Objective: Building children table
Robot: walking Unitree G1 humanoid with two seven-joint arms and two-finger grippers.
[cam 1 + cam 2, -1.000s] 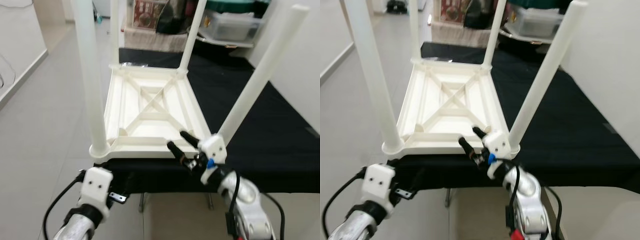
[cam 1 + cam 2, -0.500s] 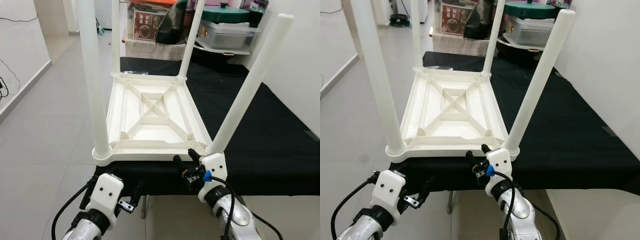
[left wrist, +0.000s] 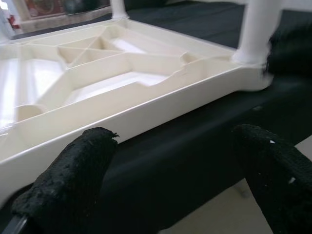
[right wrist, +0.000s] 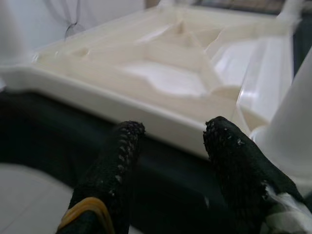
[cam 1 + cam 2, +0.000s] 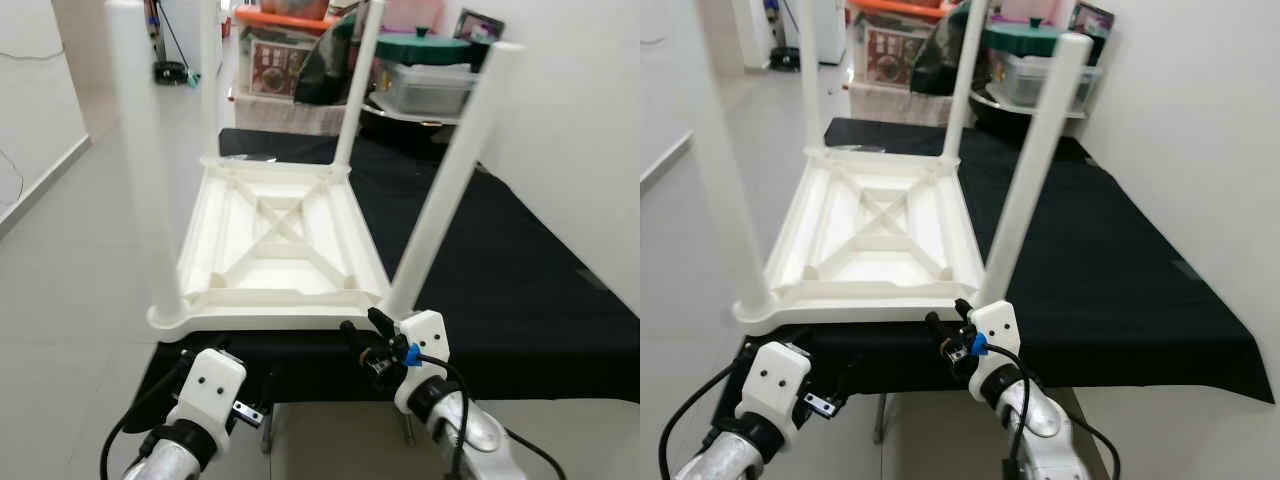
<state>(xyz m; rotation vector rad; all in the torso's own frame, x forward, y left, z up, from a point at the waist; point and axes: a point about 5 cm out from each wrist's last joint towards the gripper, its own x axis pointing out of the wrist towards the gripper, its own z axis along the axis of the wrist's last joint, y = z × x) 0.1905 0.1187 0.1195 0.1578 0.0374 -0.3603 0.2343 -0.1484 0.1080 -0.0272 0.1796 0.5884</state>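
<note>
Black-draped table (image 5: 520,270) on pale tiled floor (image 5: 70,250), cloth hanging over the near edge. Upside-down white plastic children's table (image 5: 280,245) lying on its left half, near edge level with the cloth's edge, cross-ribbed underside up, four legs standing upright. Clear plastic wrapper (image 5: 258,157) at its far side. Right half bare cloth.

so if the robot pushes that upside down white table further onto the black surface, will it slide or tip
The white table looks like hollow ribbed plastic, so it is probably light and stiff. It lies flat on its top on the black cloth, so it should slide rather than tip, though the cloth may bunch. A push high on a leg is more likely to rock it than one at the rim.
</note>
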